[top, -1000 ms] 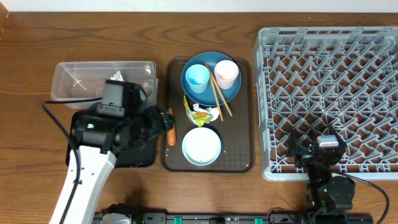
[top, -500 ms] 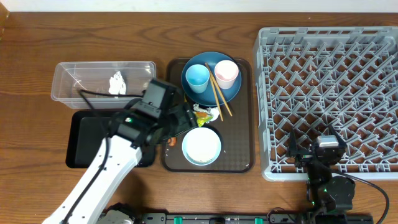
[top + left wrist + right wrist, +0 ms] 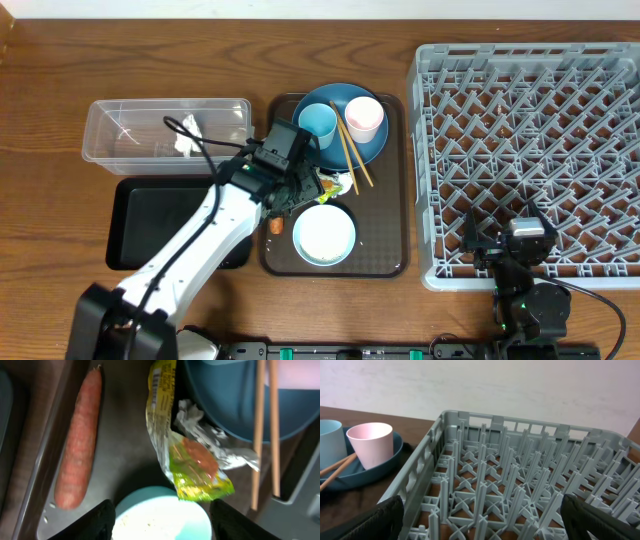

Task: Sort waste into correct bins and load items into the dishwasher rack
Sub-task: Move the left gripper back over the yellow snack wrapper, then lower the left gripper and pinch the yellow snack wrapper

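Left claw [image 3: 162, 512]: your fingers stand apart, gripping nothing, above the wrapper [image 3: 192, 462] and bowl [image 3: 150, 522].
Wrapper: lies on the serving tray [image 3: 125, 445], between plate [image 3: 225, 405] and bowl.
Right claw [image 3: 480, 517]: your fingers are wide apart, by the rack [image 3: 520, 475].

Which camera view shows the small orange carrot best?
The left wrist view: the carrot lies there whole and close, from tip to blunt end. The overhead view shows only its small orange end beside the left arm, which covers the rest. The right wrist view does not show it.
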